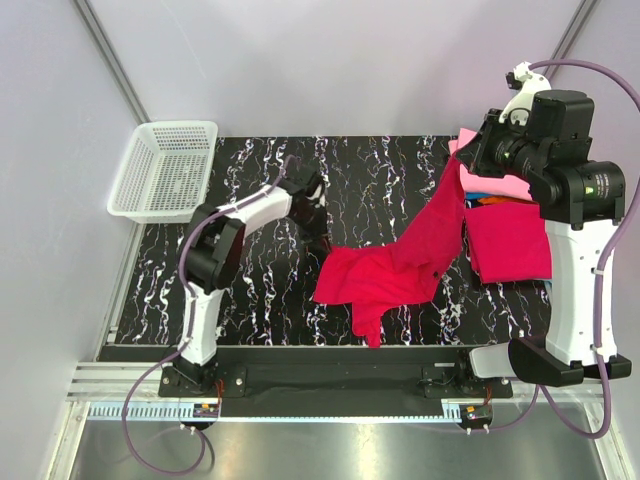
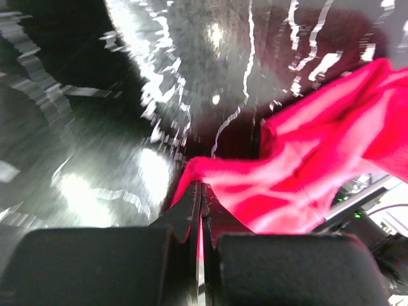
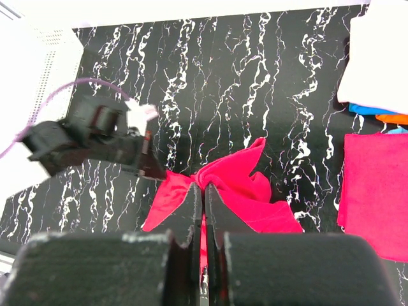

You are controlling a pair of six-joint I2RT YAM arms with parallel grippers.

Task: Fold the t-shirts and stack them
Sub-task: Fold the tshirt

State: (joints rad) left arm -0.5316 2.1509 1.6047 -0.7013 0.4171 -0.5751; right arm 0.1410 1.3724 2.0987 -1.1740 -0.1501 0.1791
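Note:
A crimson t-shirt (image 1: 400,265) hangs stretched between my two grippers, its lower part bunched on the black marble table (image 1: 260,180). My left gripper (image 1: 322,243) is shut on its left corner low over the table; the left wrist view shows red cloth (image 2: 299,166) pinched between the closed jaws (image 2: 201,186). My right gripper (image 1: 462,165) is shut on the other end and holds it raised; the right wrist view shows cloth (image 3: 236,175) in its jaws (image 3: 204,188). A second crimson t-shirt (image 1: 508,240) lies folded at the right, beside pink (image 1: 492,180), blue and orange ones.
A white mesh basket (image 1: 165,170) stands at the table's back left corner. The pile of shirts (image 3: 376,60) fills the right edge, with the folded red one (image 3: 376,191) in front of it. White walls close in the back and sides.

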